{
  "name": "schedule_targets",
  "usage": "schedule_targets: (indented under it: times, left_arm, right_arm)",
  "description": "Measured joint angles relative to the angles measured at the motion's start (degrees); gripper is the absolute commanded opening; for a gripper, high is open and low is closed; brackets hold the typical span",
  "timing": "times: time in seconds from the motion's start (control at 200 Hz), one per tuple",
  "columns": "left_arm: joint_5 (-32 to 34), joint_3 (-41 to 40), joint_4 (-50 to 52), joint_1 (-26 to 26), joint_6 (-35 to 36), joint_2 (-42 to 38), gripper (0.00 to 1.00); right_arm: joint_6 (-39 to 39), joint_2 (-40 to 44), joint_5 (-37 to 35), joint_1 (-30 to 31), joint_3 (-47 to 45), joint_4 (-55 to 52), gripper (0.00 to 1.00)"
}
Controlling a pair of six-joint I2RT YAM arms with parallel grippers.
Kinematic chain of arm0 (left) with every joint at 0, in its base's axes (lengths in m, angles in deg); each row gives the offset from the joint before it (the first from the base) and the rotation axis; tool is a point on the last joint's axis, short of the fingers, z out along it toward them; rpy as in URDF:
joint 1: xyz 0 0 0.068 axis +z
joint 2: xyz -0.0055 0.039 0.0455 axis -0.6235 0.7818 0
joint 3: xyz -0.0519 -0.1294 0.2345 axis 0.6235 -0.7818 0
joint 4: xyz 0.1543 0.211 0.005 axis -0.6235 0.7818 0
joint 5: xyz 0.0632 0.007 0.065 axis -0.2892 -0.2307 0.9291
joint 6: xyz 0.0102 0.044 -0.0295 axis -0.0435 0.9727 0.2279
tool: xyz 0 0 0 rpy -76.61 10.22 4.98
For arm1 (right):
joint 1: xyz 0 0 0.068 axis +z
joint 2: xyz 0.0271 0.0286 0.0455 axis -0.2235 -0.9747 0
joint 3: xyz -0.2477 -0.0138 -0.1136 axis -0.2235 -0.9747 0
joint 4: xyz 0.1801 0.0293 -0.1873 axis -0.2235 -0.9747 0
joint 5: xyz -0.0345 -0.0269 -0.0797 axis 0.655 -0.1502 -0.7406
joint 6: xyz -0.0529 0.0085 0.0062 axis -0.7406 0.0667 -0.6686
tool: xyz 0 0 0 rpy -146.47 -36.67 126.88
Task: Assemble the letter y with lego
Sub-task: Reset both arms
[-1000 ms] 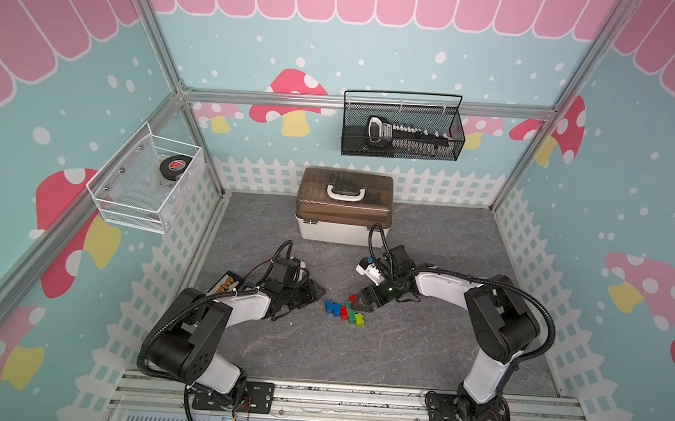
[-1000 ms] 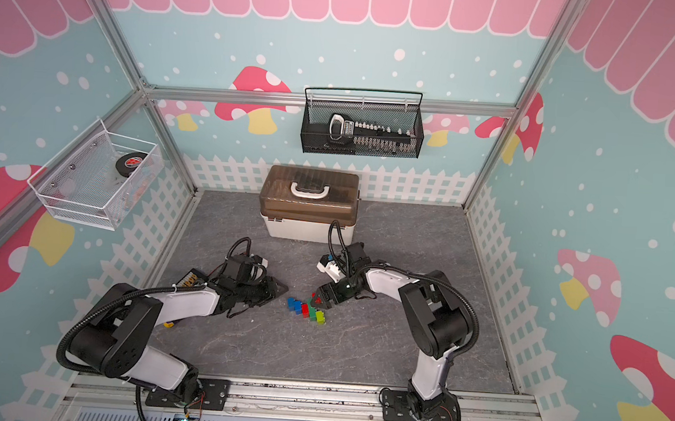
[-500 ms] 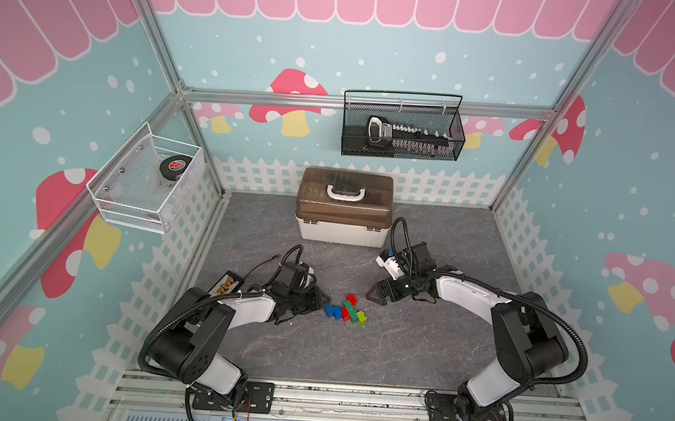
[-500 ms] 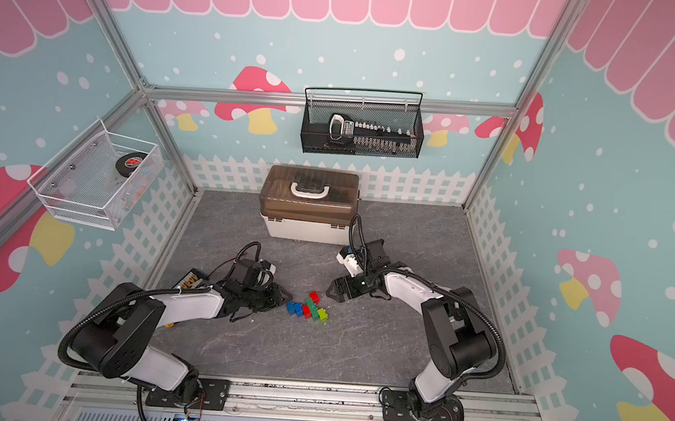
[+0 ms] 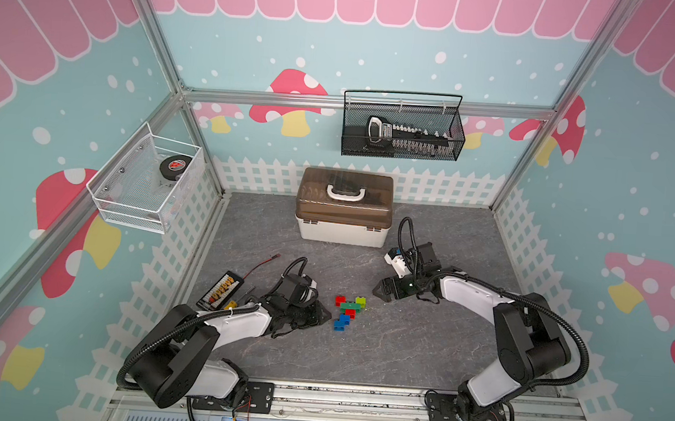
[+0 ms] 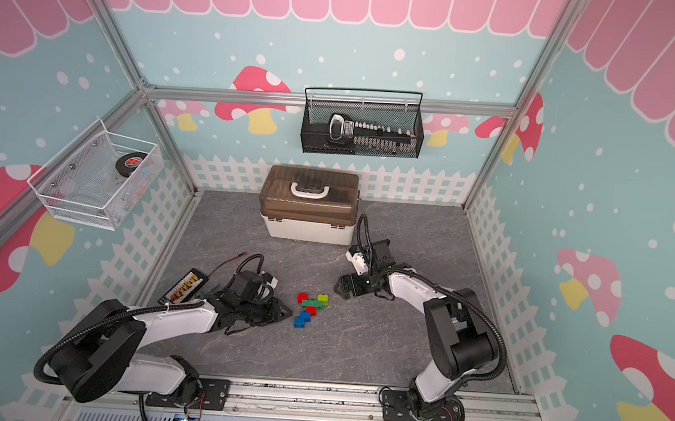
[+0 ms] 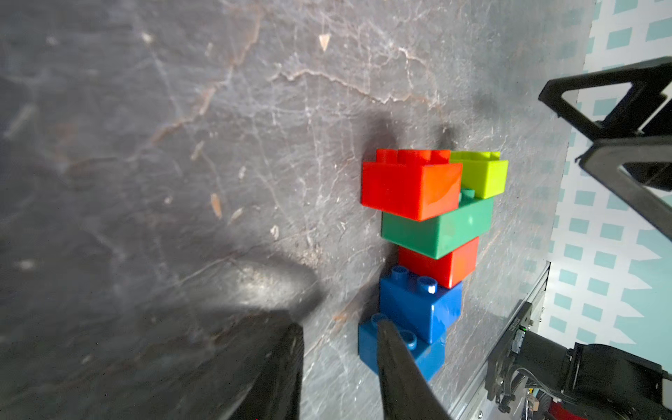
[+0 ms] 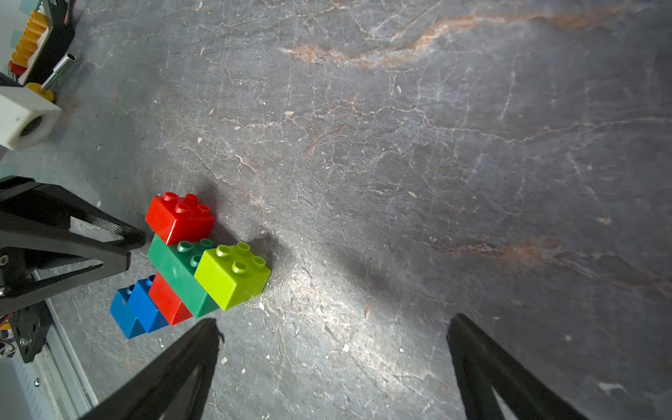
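The lego bricks are joined as the letter y [image 5: 347,310] [image 6: 309,309] and lie flat on the grey table. A red and a lime brick form the tips on the dark green bar [image 8: 174,265]. Below the bar come a red brick and two blue stem bricks [image 7: 418,309]. My left gripper [image 5: 326,318] [image 7: 338,327] sits low beside the blue end, jaws a little apart with only table between them. One fingertip [image 7: 385,338] overlaps the lowest blue brick; I cannot tell if it touches. My right gripper [image 5: 377,293] [image 8: 334,323] stands wide open and empty, apart from the lime tip.
A brown-lidded toolbox [image 5: 344,212] stands at the back middle. A black board with yellow connectors [image 5: 220,290] and a yellow-handled screwdriver [image 8: 43,91] lie by the left arm. A black wire basket [image 5: 402,128] and a white mesh basket [image 5: 142,181] hang on the walls.
My right gripper has drawn back to the right, away from the bricks, staying open. My left gripper has slid toward the front, beside the blue end, and narrowed its jaws.
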Motion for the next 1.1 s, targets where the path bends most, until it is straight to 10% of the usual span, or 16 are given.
schedule_targets:
  times: [0.345, 0.435, 0.795, 1.101]
  left_arm:
    - [12.94, 8.39, 14.1, 2.4, 3.32, -10.34, 0.64]
    - [19.28, 14.43, 17.27, 4.61, 5.81, -10.97, 0.99]
    - [45.64, 23.61, 15.65, 15.43, 24.13, -7.17, 0.99]
    - [53.31, 12.7, -7.91, 21.09, 35.36, 0.55, 0.97]
  right_arm:
    - [1.44, 11.82, -14.14, -1.03, -1.2, 1.16, 0.99]
    - [2.21, 14.01, -22.23, -2.38, -1.33, 2.4, 0.99]
    - [1.11, 16.81, -58.07, -11.43, -13.38, 17.51, 0.99]
    - [-5.18, 11.17, -61.72, -14.49, -28.57, 46.47, 0.99]
